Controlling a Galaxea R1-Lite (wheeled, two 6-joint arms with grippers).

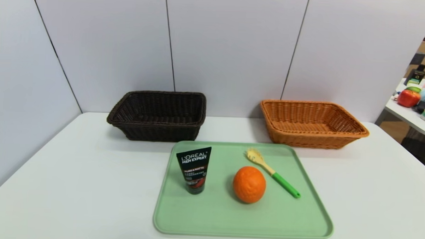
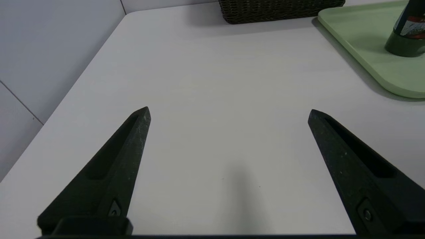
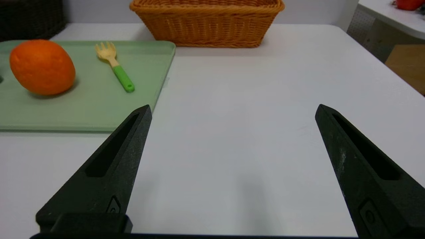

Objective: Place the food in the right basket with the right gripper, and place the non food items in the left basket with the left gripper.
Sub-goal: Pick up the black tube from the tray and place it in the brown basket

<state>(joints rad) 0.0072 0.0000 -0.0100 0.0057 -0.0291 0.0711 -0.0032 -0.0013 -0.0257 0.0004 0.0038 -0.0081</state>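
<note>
Orange point(image 3: 42, 67) on tray point(image 3: 96, 116), beyond right gripper's point(image 3: 233, 112) released, empty fingers.

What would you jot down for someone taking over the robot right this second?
Left gripper: open, over the white table, left of the tray.
Right gripper: open, over the table, right of the tray.
On the green tray: black tube, orange, green-handled fork.
Done: nothing in either basket yet, as far as visible.
Left: orange to the orange-tan basket, right gripper; tube and fork to the dark basket, left gripper.
</note>
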